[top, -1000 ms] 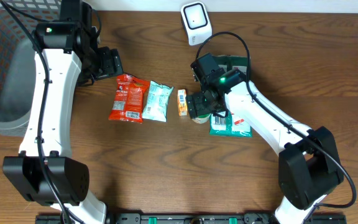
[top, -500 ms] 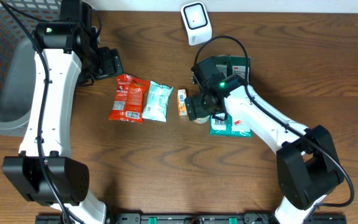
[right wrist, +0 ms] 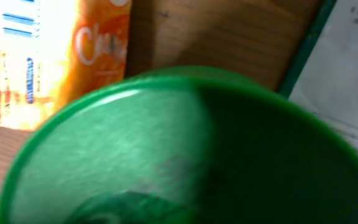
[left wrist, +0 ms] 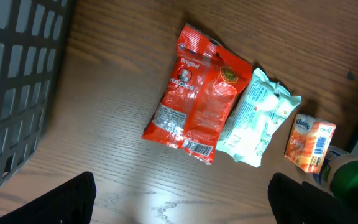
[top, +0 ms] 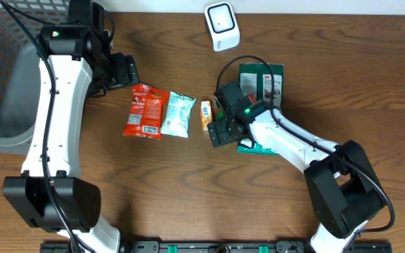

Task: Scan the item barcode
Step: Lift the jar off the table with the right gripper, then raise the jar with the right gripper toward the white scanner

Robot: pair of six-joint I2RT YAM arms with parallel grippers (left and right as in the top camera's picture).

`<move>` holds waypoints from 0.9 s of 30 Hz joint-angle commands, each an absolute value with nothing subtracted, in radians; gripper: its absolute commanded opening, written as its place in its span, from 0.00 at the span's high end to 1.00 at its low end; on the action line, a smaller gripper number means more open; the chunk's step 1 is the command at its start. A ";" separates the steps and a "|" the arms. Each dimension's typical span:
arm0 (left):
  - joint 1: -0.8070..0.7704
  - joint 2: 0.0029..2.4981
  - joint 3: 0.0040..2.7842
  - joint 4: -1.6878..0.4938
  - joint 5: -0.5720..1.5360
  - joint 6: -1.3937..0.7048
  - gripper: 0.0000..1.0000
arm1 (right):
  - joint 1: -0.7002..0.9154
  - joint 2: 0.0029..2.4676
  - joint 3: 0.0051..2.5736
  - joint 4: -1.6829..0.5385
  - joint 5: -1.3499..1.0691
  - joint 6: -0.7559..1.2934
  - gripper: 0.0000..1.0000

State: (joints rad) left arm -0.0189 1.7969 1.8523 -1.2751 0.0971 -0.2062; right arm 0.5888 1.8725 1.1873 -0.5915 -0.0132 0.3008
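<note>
- Your right gripper [top: 219, 131] has slid lower left, jaws spread wide, over one green-lidded jar [right wrist: 185, 143] at frame centre.
- Your left gripper [left wrist: 182, 198] hangs wide apart, upper left.
- Three lie in a row: red packet [top: 145, 111], pale packet [top: 179, 114], orange packet [top: 206, 116].
- One scanner [top: 221, 25] sits top centre.

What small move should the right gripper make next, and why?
Probably ease down and close on the green cap: it fills the right wrist view, so the right gripper hangs right above it, jaws apparently open, beside the orange packet.
</note>
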 commanded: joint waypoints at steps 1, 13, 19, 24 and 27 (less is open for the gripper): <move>-0.017 1.799 1.851 -1.277 0.077 -0.204 0.11 | 0.590 1.843 1.193 -0.578 0.032 0.266 0.12; -0.017 1.799 1.851 -1.277 0.077 -0.204 0.11 | 0.590 1.806 1.233 -0.580 0.033 0.225 0.21; -0.017 1.799 1.851 -1.277 0.077 -0.205 0.11 | 0.589 1.726 1.236 -0.589 0.031 0.221 0.19; -0.017 1.799 1.851 -1.277 0.077 -0.204 0.11 | 0.589 1.634 1.236 -0.599 0.038 0.371 0.20; -0.017 1.799 1.851 -1.277 0.077 -0.204 0.11 | 0.589 1.610 1.236 -0.612 0.048 0.559 0.11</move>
